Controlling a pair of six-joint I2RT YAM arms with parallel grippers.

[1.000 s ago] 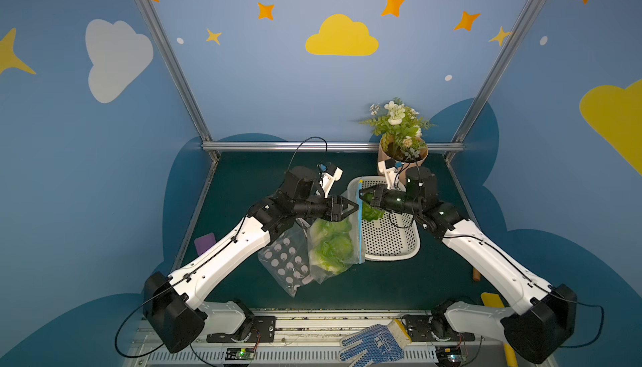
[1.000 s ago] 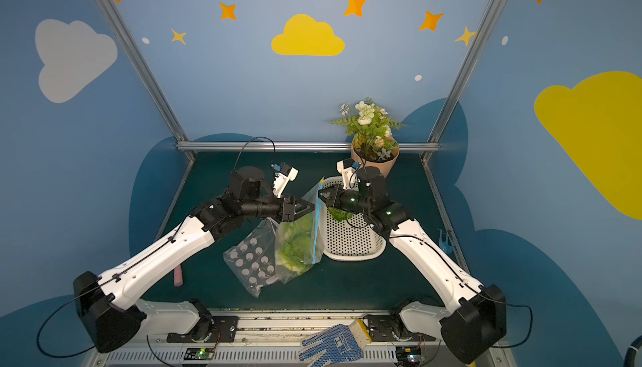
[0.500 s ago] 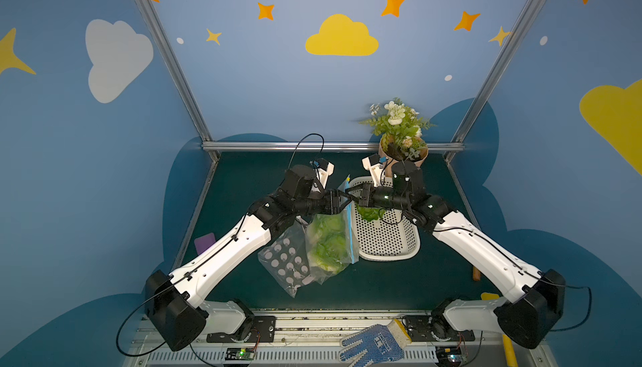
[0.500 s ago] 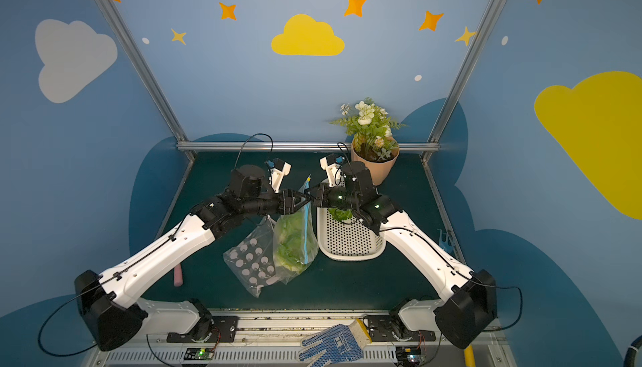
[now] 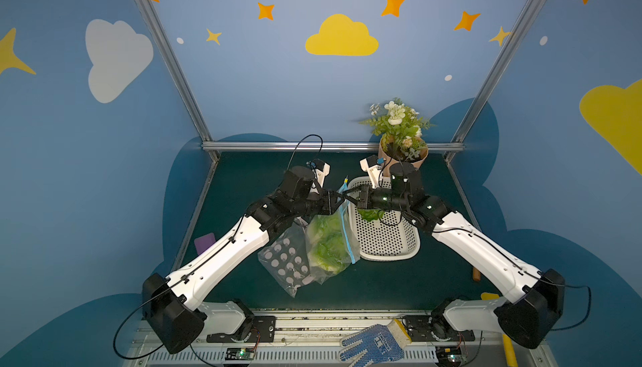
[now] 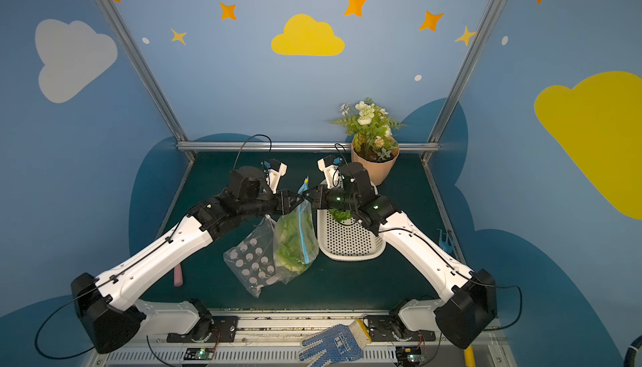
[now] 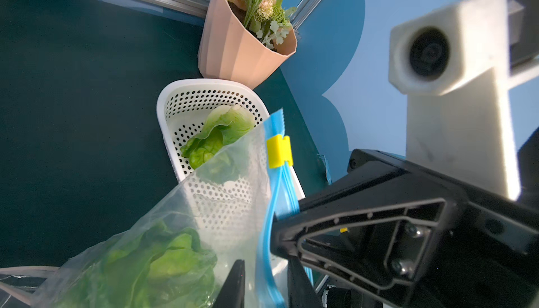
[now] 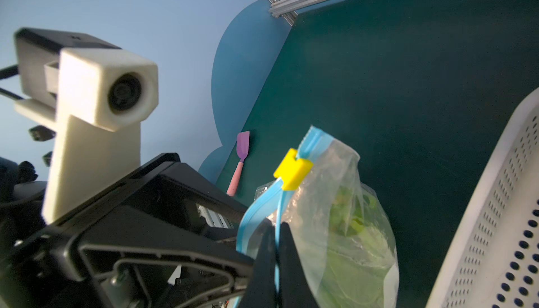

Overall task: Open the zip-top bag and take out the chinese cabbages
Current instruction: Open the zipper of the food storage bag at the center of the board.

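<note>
My right gripper [image 8: 275, 228] is pinched flat on the ribbed blue zip strip [image 8: 254, 210] of the crinkly clear plastic zip-top bag [image 5: 333, 233], near its blocky yellow slider [image 8: 293, 172]. My left gripper [image 7: 265, 262] straddles the same strip, its jaws narrow with gaps showing on both sides. Ruffled green chinese cabbages [image 6: 291, 243] bulge inside the bag. Another leafy head [image 7: 218, 137] lies in the white perforated plastic basket [image 5: 389, 256] just beside it.

I am counting two plastic bags: one zip-top bag [image 5: 347, 243] and one dotted bag [image 5: 283, 261]. One basket [image 5: 389, 256], one potted plant [image 5: 399, 129], one glove [image 5: 371, 346] and one spatula [image 8: 242, 158] are sitting here. One chinese cabbage [image 5: 370, 214] is lying in the basket; the bagged heads [image 5: 324, 249] are blurring together, uncountable.
</note>
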